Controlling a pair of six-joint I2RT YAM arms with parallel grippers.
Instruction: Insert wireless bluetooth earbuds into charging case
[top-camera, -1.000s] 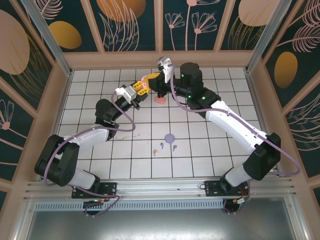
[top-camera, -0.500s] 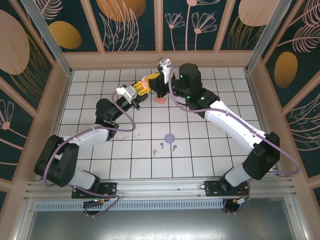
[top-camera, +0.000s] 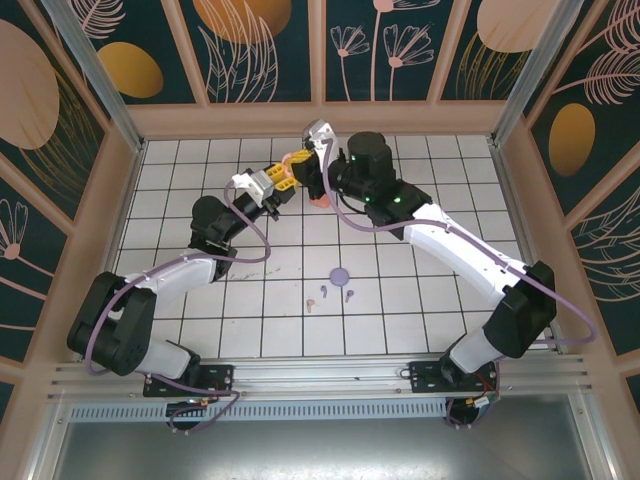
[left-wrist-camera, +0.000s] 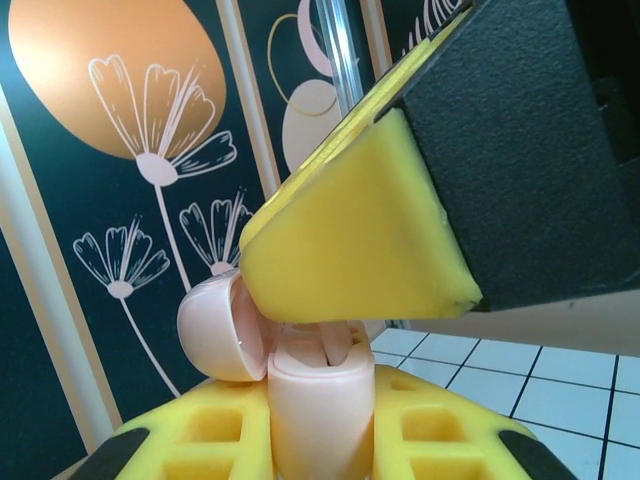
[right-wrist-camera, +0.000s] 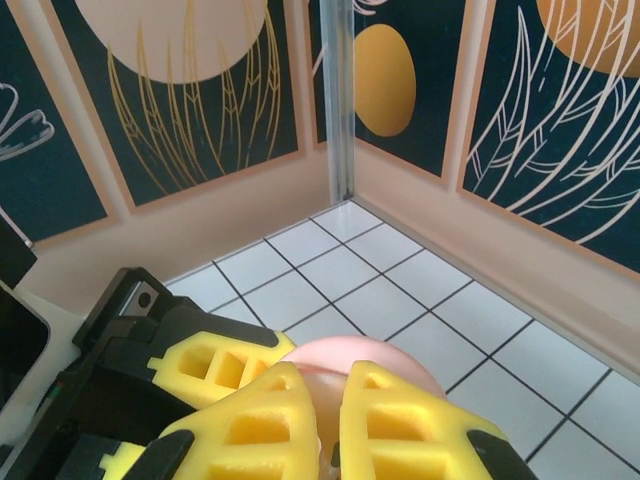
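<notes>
From above, three small cases are showing. A pale pink plastic charging case (top-camera: 291, 160) is being clamped by the left gripper (top-camera: 283, 172) toward the desk's (top-camera: 400, 320) far edge. A salmon case (top-camera: 320, 201) is lying just beside it, and a round purple case (top-camera: 340, 274) is sitting mid-desk. Three tiny stemmed earbuds (top-camera: 323, 292) are lying nearer the front edge.

Left wrist: the pink case is standing lid-open, with stems inside.

Right wrist: the right gripper (right-wrist-camera: 325, 420) is hovering at the lid, fingers together.

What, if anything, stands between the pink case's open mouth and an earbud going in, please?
The shut right tool sits over the mouth of the pink case held by the left tool, beside its raised lid.
</notes>
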